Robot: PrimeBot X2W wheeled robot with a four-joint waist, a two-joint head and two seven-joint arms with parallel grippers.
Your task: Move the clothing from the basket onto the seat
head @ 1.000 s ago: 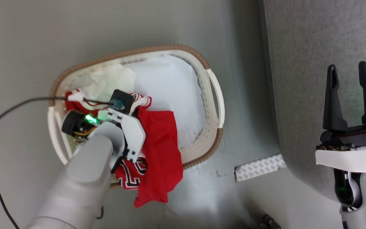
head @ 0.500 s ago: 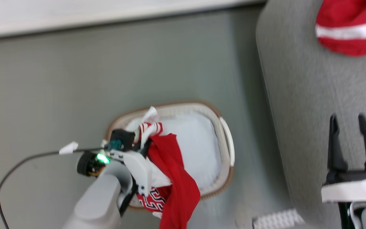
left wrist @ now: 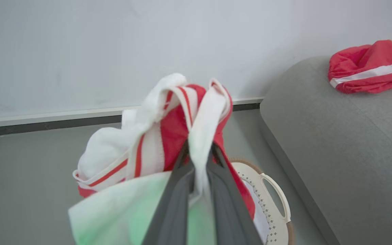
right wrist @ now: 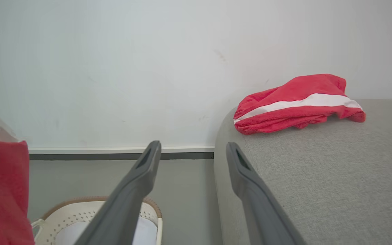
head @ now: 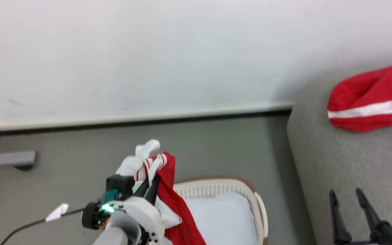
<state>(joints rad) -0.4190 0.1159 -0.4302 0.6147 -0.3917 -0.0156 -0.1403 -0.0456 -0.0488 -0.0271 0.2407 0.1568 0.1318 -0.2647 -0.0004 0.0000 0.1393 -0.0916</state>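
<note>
left claw [left wrist: 198,153] pinching clothing [left wrist: 174,131] above basket [head: 216,185]; right claw [right wrist: 192,145] spread

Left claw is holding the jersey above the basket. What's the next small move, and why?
Probably swing the left claw to the robot's right, toward the seat, without opening it. It pinches the red and white clothing, which hangs over the basket rather than the seat, and there is bare grey cushion beside the striped red garment lying there.
</note>
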